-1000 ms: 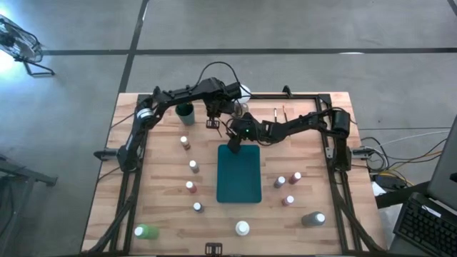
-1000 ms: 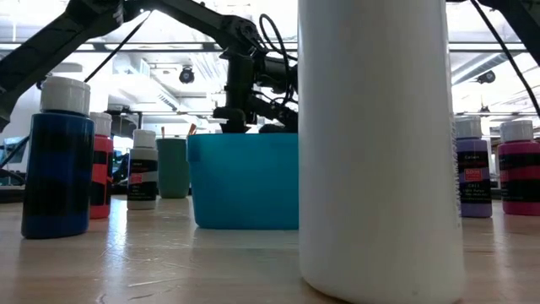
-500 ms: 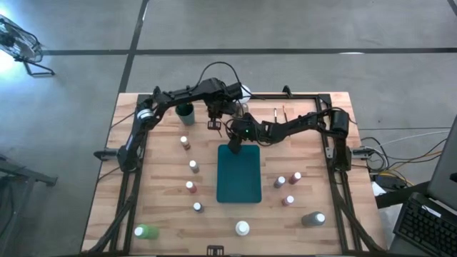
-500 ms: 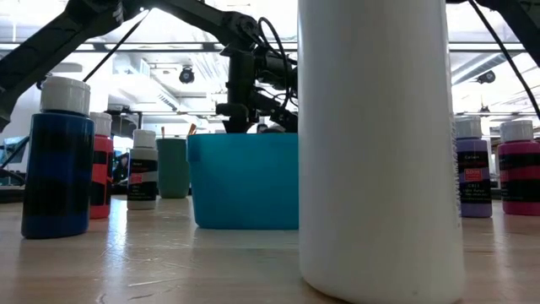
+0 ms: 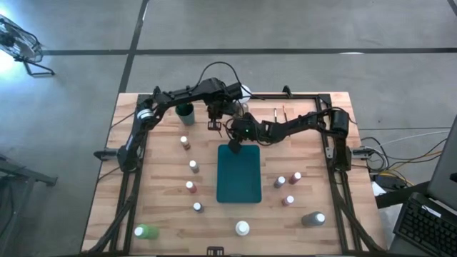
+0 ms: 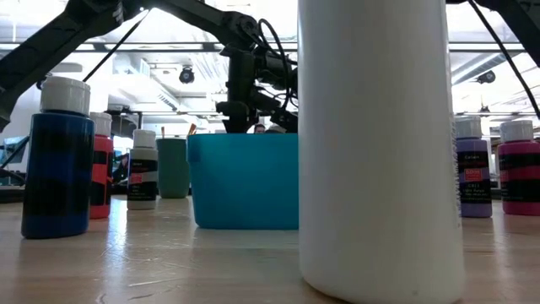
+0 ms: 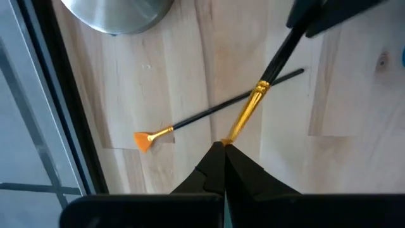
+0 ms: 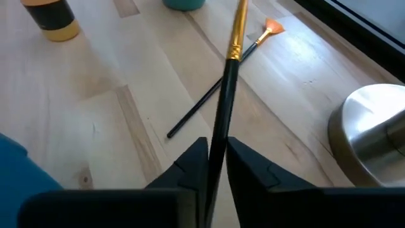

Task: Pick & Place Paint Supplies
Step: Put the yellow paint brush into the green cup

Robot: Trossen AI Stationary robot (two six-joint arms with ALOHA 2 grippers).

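A thin paintbrush (image 7: 253,104), black-handled with a gold ferrule, hangs slanted above the far middle of the table between my two grippers. My left gripper (image 7: 224,147) (image 5: 213,123) is shut on its ferrule end, and my right gripper (image 8: 217,158) (image 5: 228,129) is shut on its black handle. A second brush (image 7: 209,114) with an orange fan tip lies flat on the wood under it. Small white-capped bottles (image 5: 194,166) stand left and right of the teal tray (image 5: 239,178). My left gripper pinches the brush's tip just past the gold ferrule (image 7: 229,136) between its two shut fingertips, pointing down from above. The brush runs down and away from the fingers. My right gripper has the black handle (image 8: 220,130) between its two fingers, coming slanted downward from the table's right. The brush runs on past the fingers and is clear of the table.
A metal base (image 8: 370,126) with a white ball stands at the far edge, and a teal cup (image 5: 186,111) sits to the left. Two more brushes (image 5: 279,113) lie at the back right. A large white bottle (image 6: 380,143) stands at the near edge.
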